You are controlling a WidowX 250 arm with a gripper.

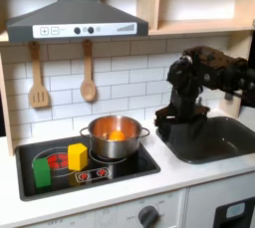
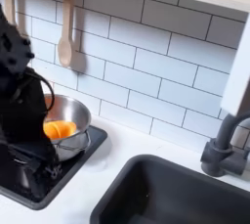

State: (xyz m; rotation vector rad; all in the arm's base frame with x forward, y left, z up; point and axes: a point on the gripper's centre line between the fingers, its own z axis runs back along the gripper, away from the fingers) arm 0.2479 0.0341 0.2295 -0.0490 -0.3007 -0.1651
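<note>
The jaws cannot be made out in either picture, so whether they are standing apart or closed cannot be told. In the first exterior view the gripper is hanging low at the end of the black arm, pointing down over the left part of the sink. Nothing can be seen held in it. In the second exterior view the arm is standing as a dark mass at the second exterior view's left, partly covering the pot.

The pot is sitting on the stove, just beside the gripper on the first exterior view's left, and an orange thing is lying inside it; in the second exterior view the orange thing is showing against the steel wall.

Farther to the first exterior view's left, a yellow block and a green block are standing on the stove, near each other and well apart from the gripper.

On the tiled wall a spatula and a spoon are hanging under the hood. In the second exterior view the spoon is hanging above the pot, the sink is lying at the bottom, and a tap is standing at the second exterior view's right.
</note>
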